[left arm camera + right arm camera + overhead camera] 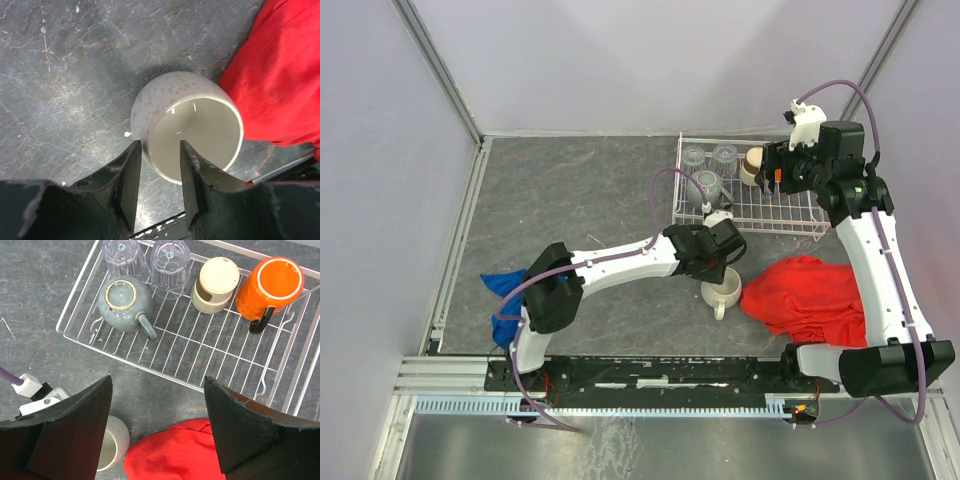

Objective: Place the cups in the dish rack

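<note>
Left fingers (127, 185) stand spread astride the rim of the cream mug (192, 125), which sits upright on the bench (60, 75) just beside a red cloth (280, 75). Right fingers (75, 430) gape wide above the rack (200, 347), where the other cups (122, 297) sit inverted.

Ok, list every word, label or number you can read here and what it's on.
None can be read.
Clear glass tumblers in the dish rack: a small bluish mark on each upturned base, too small to read.
Nothing else in view shows lettering.
</note>
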